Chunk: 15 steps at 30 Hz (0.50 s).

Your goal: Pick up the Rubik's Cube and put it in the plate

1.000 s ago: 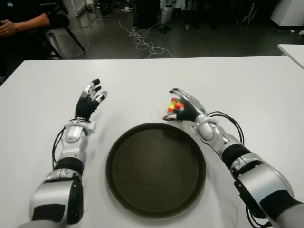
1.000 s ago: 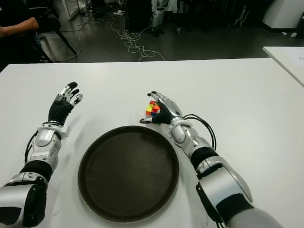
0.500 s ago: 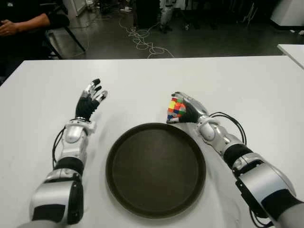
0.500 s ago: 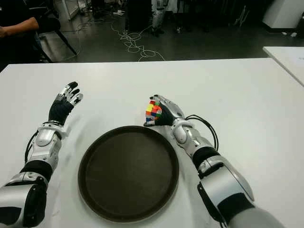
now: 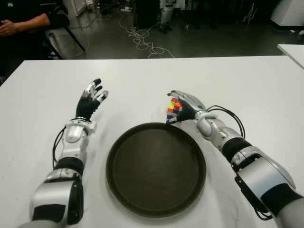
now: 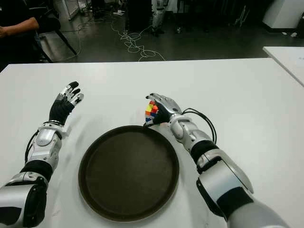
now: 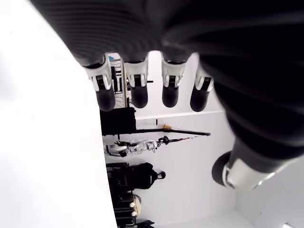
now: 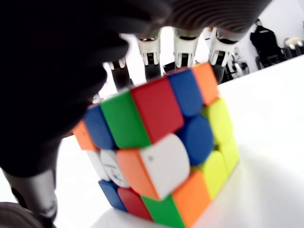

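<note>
The Rubik's Cube [image 5: 171, 108] sits just behind the far rim of the round dark brown plate [image 5: 152, 175], on its right side. My right hand [image 5: 176, 107] wraps it, fingers curled over the top and thumb low at the plate's edge. In the right wrist view the cube [image 8: 161, 152] fills the frame with its lower edge against the white table [image 8: 266, 142], the fingertips [image 8: 151, 64] behind it. My left hand [image 5: 91, 99] shows left of the plate, over the table, fingers spread and holding nothing.
The white table [image 5: 142, 76] extends behind and beside the plate. A person's arm [image 5: 23, 23] shows at the far left beyond the table. Cables [image 5: 142, 40] lie on the dark floor. Another table's corner [image 5: 292, 50] stands at the right.
The right hand closed on the cube and tipped it up, then rolled back over it, so less of its face shows now. The left hand has barely moved.
</note>
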Tool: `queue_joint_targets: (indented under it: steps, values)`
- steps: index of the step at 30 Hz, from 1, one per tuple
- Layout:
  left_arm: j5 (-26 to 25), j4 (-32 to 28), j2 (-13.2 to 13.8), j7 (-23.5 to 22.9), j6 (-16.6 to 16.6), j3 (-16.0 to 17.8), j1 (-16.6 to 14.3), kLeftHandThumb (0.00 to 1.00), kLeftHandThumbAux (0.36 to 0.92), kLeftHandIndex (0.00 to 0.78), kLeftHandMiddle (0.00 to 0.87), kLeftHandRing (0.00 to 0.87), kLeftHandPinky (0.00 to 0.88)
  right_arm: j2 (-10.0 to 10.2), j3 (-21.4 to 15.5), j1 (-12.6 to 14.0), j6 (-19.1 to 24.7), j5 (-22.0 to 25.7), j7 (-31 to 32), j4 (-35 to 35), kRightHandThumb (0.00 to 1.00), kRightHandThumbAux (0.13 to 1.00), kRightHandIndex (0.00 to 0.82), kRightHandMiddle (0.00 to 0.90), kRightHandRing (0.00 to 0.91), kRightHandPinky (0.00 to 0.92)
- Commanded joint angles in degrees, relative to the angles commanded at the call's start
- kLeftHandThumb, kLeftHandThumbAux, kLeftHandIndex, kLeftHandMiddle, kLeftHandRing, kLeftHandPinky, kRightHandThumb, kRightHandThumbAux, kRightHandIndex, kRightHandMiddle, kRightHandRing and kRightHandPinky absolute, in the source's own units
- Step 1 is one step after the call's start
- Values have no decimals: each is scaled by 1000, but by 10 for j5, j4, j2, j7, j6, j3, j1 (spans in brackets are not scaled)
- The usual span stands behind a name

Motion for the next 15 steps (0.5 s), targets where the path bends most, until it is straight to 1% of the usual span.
queue_joint_targets:
  steps: [7, 15]
  values:
    - [-4, 0, -2, -3, -2, 2, 1, 0, 622, 0, 22, 0, 0, 2, 7, 0, 5, -1, -7, 0, 0, 765, 106, 99, 110, 115]
    - [-1, 0, -2, -3, -3, -1, 0, 0, 636, 0, 24, 0, 0, 4, 8, -1, 9, 2, -6, 2, 0, 764, 102, 101, 108, 107]
